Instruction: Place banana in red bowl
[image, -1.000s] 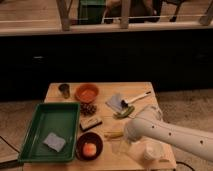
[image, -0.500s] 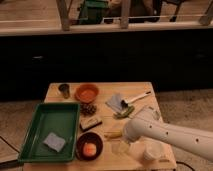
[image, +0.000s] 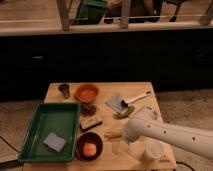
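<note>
1. The banana lies in the front half of the tabletop, near its middle. Its long axis runs roughly parallel to the front edge.
2. Your gripper hangs just to the right of the banana, so the banana is just to its left.
3. You cannot tell how wide the gripper stands, or whether it touches anything.
4. The red bowl sits near the back edge, left of centre, well apart from the banana.
</note>
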